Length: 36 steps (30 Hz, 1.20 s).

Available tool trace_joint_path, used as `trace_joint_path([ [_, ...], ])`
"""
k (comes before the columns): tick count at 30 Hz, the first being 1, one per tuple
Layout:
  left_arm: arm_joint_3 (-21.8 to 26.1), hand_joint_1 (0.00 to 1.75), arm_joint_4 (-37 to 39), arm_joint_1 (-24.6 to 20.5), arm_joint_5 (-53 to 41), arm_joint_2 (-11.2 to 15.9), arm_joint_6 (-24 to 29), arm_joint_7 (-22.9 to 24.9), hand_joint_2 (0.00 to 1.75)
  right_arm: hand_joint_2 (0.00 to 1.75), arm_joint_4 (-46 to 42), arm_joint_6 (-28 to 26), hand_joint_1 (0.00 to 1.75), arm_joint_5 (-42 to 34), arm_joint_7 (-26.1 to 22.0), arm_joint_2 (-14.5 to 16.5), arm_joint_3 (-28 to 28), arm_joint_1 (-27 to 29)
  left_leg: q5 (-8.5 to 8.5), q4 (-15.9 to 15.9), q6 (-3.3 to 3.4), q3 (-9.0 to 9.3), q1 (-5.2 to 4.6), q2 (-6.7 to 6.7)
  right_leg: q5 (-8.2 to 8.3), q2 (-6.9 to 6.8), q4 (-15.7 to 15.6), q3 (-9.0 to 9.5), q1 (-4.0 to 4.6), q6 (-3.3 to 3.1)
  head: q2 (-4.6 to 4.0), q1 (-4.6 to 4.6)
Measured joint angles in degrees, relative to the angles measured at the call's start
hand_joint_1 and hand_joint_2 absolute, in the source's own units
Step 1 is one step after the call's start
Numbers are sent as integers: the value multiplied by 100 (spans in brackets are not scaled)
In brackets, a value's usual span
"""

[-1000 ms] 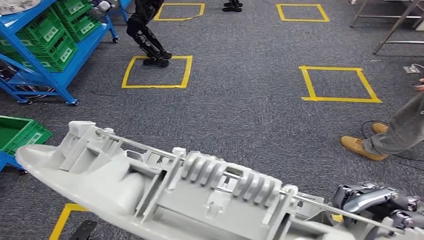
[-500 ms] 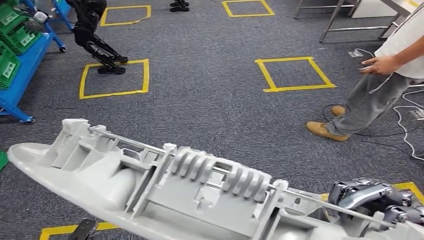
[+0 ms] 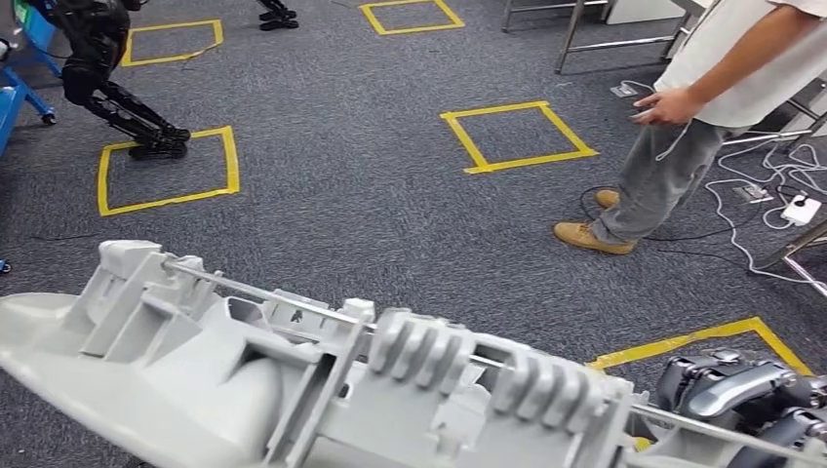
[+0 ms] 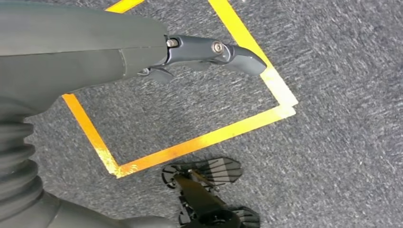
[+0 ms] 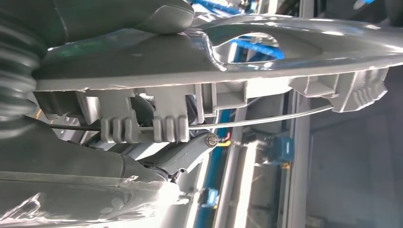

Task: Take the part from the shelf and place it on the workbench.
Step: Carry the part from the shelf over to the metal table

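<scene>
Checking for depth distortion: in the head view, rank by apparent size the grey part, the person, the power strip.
1. grey part, nearest the camera, so inflated
2. person, partly cropped
3. power strip

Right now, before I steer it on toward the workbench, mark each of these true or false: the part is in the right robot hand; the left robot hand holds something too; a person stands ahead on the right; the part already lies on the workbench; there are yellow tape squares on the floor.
1. The grey part is held by the right robot hand. True.
2. The left robot hand holds something too. False: it hangs over the carpet with nothing in it.
3. A person stands ahead on the right. True.
4. The part already lies on the workbench. False: it is carried above the carpet.
5. Yellow tape squares mark the floor. True.
</scene>
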Motion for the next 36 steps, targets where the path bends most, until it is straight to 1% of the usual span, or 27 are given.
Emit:
trace_joint_path([
  [2,1,0,1,-18,5,5,15,28,175,175,1,-1,175,-8,34,1,-3,-11,-9,-11,-61,15,9,61,38,121,-36,-15,-11,-53,0,0],
  [4,-1,0,2,-34,8,-4,37,39,175,175,5,-1,175,-8,100,5,-4,-40,-178,197,-123,-68,20,-100,80,231,-87,-5,-51,-111,0,-14],
  [6,-3,0,4,-31,13,-13,49,55,175,175,25,0,175,-7,165,12,-2,-80,-539,874,-166,-389,31,-355,103,342,-106,-8,-80,-141,0,-39],
  [7,-3,0,4,-21,16,-12,53,66,175,175,43,1,175,-6,188,15,-1,-91,-697,1273,-181,-592,34,-416,108,405,-106,-15,-88,-142,0,-46],
  [8,-3,0,4,-12,16,-10,54,78,175,175,61,2,175,-6,203,15,-1,-95,-758,1548,-192,-742,36,-438,111,473,-105,-18,-95,-139,0,-49],
  [9,-2,0,4,-6,16,-10,54,86,175,175,82,4,175,-6,211,15,-2,-99,-701,1623,-202,-803,41,-447,116,546,-104,-19,-104,-130,0,-48],
  [10,-2,0,4,-4,17,-11,54,91,175,175,103,6,175,-7,215,15,-3,-106,-531,1463,-212,-750,52,-460,122,620,-101,-18,-118,-114,0,-47],
  [11,-2,0,4,-4,19,-10,56,93,175,175,120,9,175,-8,216,15,-3,-116,-300,1121,-229,-601,75,-511,126,695,-95,-18,-133,-91,0,-48],
  [12,-2,0,4,-5,22,-11,59,97,175,175,133,10,175,-9,216,15,-4,-125,-94,724,-255,-421,115,-645,128,765,-85,-27,-142,-58,0,-52],
  [13,-3,0,5,-6,27,-13,61,101,175,175,143,11,175,-11,217,16,-3,-139,22,369,-260,-262,155,-798,126,834,-55,-55,-145,-21,0,-59],
  [15,-3,0,6,-7,40,-20,59,116,175,175,158,16,175,-14,220,18,-1,-160,50,49,-222,-125,192,-999,140,956,-32,-124,-148,61,1,-75],
  [17,-3,0,7,-11,62,-26,34,126,175,175,176,18,175,-5,229,20,1,-169,41,24,-122,-120,181,-906,175,1062,-62,-180,-171,135,1,-77],
  [18,-2,0,8,-15,73,-29,16,127,175,175,185,17,175,6,235,20,2,-172,49,18,-76,-118,181,-841,154,1004,-31,-209,-169,161,1,-71],
  [19,-2,0,8,-20,86,-32,-1,127,175,175,194,16,175,19,242,20,4,-187,58,10,-34,-115,184,-770,69,870,101,-280,-157,179,0,-49],
  [21,-2,0,8,-13,100,-28,-20,127,175,175,216,15,175,36,255,20,16,-226,57,3,20,-114,167,-622,-285,503,744,-573,-126,197,0,-10],
  [22,-1,0,7,0,107,-23,-25,127,175,175,231,15,175,39,260,20,22,-241,52,4,36,-114,151,-544,-478,397,1158,-767,-124,202,0,3],
  [23,-1,0,7,12,110,-18,-30,127,175,175,245,14,175,40,264,20,27,-245,46,5,43,-112,135,-465,-603,348,1492,-921,-124,199,0,3],
  [24,0,0,8,17,113,-13,-34,127,175,175,257,14,175,42,266,20,30,-243,40,5,49,-107,121,-391,-627,328,1647,-984,-123,188,0,4],
  [25,0,0,8,17,116,-12,-40,127,175,175,268,14,175,45,269,20,32,-243,32,6,53,-98,107,-324,-546,314,1577,-933,-118,169,0,4],
  [26,0,0,9,11,117,-14,-46,127,175,175,276,14,175,49,271,20,33,-245,22,6,51,-81,95,-261,-378,280,1277,-759,-108,141,0,3],
  [28,0,0,9,0,117,-25,-60,127,175,175,282,14,175,55,274,20,40,-263,-11,9,26,-36,63,-156,-60,32,463,-296,-52,62,0,1],
  [29,0,0,9,-3,117,-30,-65,127,175,175,283,14,175,56,275,20,49,-279,-25,12,3,-19,46,-111,23,-66,178,-138,-23,26,0,-1],
  [30,0,0,9,-5,118,-34,-70,127,175,175,284,12,175,57,277,20,60,-295,-36,13,-21,-7,32,-67,43,-127,47,-71,1,-1,0,-3],
  [32,0,0,9,-11,118,-44,-76,127,175,175,284,4,175,55,293,20,80,-313,-46,-1,-75,10,23,32,48,-14,18,-87,10,-44,0,-4],
  [33,0,0,9,-18,118,-51,-79,127,175,175,281,-2,175,54,307,20,86,-313,-71,8,-108,13,29,15,61,49,2,-91,-2,-69,0,-6],
  [35,-1,0,10,-30,127,-75,-86,127,175,175,274,-15,175,52,332,19,104,-319,-270,274,-169,-96,41,-180,94,171,-38,-82,-40,-124,0,-19],
  [36,-2,0,10,-29,134,-85,-89,127,175,175,272,-22,175,50,338,18,120,-317,-443,583,-187,-242,49,-313,102,230,-44,-82,-55,-139,0,-27],
])
